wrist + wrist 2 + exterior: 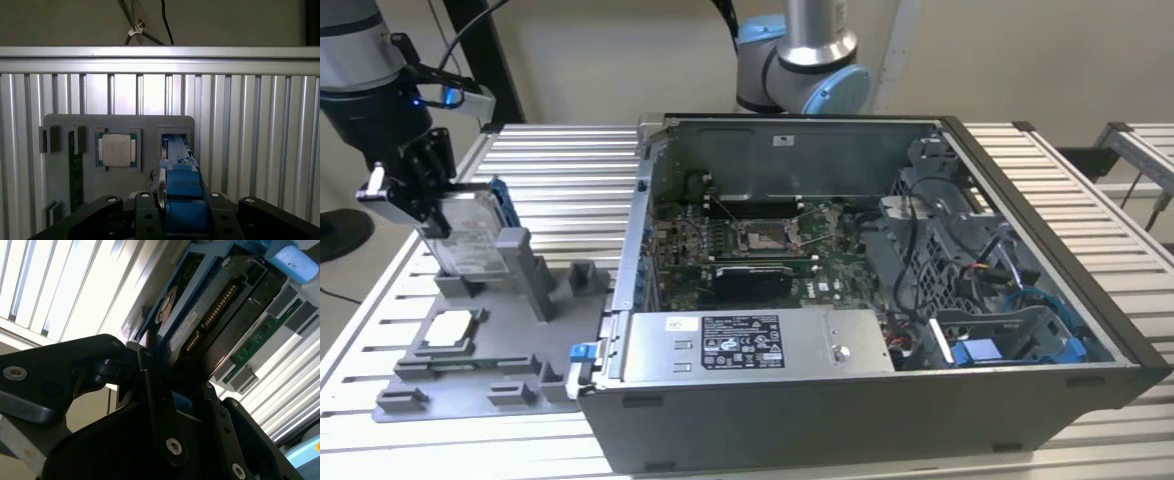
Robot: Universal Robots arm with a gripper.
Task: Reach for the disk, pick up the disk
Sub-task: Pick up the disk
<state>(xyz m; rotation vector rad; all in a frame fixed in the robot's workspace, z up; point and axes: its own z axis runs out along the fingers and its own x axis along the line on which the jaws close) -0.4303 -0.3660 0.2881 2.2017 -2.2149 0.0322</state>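
**Gripper clamped on the disk at the grey holder**

Closest to your wrist cameras, the gripper (179, 202) has its black fingers (145, 214) pressed on either side of the disk (181, 172), so you have it gripped by its upper end. Look at what you're holding: a flat silver metal slab in a blue plastic bracket, standing on edge. In the second wrist view it shows a pale label on its broad face and a row of gold connector contacts (220, 300) along one narrow end. Its lower end runs down into the upright slot of the grey holder (520, 350), and you can't tell whether it has lifted clear.

Now sweep the exterior view from its left. Gripper and disk stand at the far left, over the slatted metal table (560, 160). On the holder, nearer the camera, a small square white-topped chip (450, 328) lies flat in its recess. Next comes the open computer case (854, 420), with a silver box (747, 345) bearing a black-and-white label along its near edge. Over at the exterior view's right, a blue plastic piece (981, 352) sits inside the case.
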